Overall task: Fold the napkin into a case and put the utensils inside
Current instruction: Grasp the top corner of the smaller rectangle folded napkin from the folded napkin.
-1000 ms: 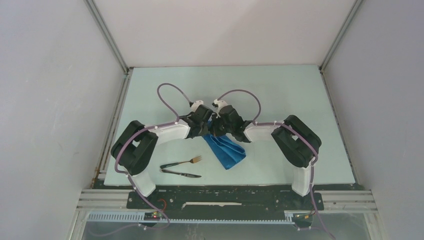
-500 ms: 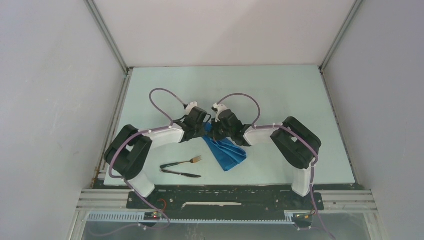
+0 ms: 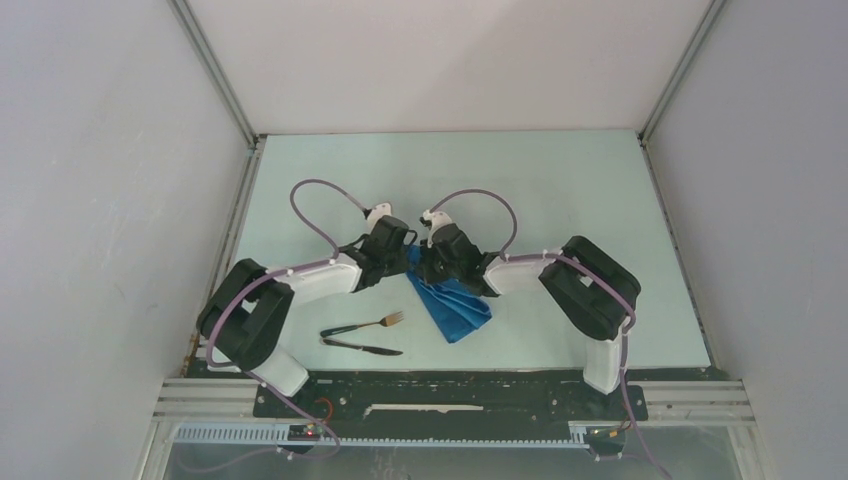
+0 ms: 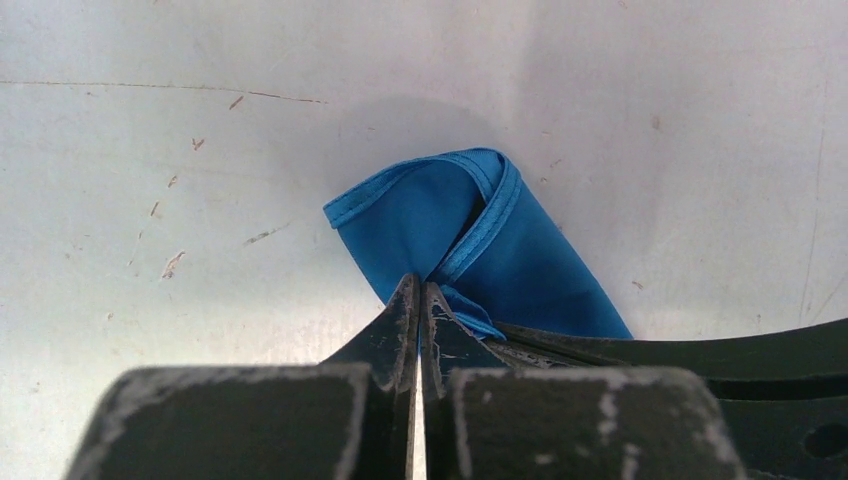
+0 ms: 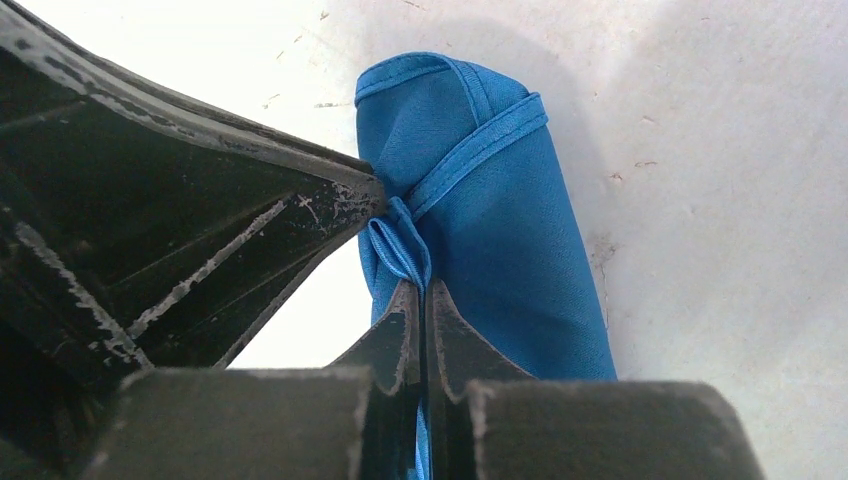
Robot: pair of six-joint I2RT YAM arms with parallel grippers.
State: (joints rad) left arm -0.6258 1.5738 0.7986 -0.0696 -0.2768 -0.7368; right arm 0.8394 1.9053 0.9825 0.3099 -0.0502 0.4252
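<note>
Pale table (image 3: 560,190) carries the napkin (image 3: 455,308); our left gripper (image 4: 418,288) and right gripper (image 5: 420,292) both clench its eleven-o'clock hem, and we fear opposing pulls unfolding it.

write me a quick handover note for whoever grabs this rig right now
Grippers: the left gripper is shut, pinching an edge of the napkin; the right gripper is shut on the napkin too, right beside it.
Things: the napkin lies loosely folded mid-table, not yet a neat case. The fork and knife lie side by side on the table, left of the napkin, untouched.
Left: finish the fold, then slide both utensils in.
</note>
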